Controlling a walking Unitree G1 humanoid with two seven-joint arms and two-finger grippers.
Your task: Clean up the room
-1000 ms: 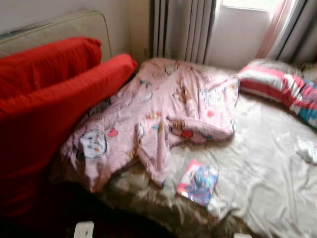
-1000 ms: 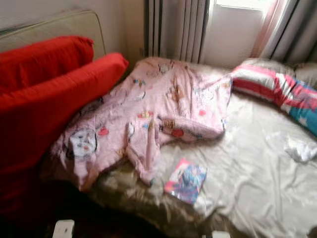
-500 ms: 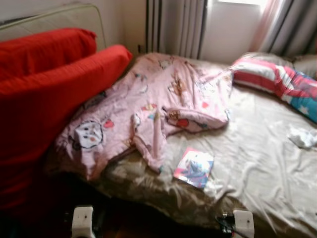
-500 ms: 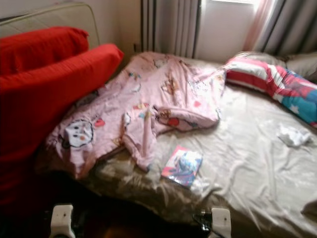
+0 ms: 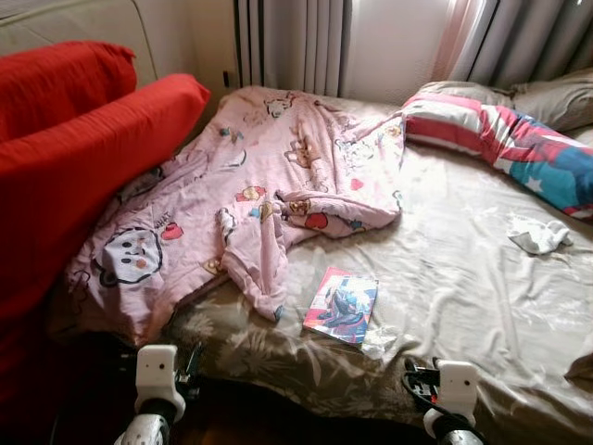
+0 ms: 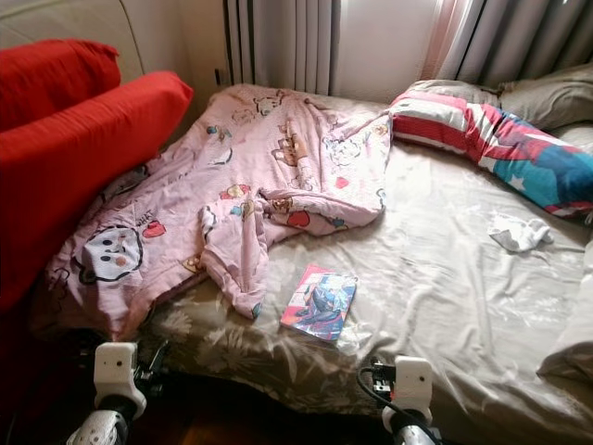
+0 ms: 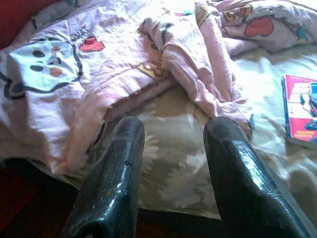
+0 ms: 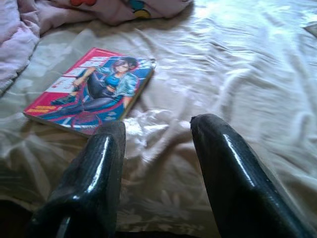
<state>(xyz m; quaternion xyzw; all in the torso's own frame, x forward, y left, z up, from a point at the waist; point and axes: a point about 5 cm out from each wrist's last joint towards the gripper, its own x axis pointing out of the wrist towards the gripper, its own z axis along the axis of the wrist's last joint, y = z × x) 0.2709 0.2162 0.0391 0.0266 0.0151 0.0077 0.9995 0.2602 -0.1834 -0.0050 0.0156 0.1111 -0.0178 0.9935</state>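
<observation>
The robot has stepped nearer the bed (image 5: 482,306), both grippers (image 7: 171,144) (image 8: 158,144) now raised, empty and spread, the book (image 5: 341,304) within reach.

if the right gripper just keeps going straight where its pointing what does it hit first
Probably the shiny beige bedsheet just ahead of the open right gripper. The colourful comic book with a pink-red cover lies flat beside that line, so it may be missed, though depth is hard to judge.

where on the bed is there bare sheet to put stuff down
Bare sheet lies right of the book, between the striped pillow and the bed's near edge, apart from a small white cloth. The left half is crowded: pink blanket and red cushions.
</observation>
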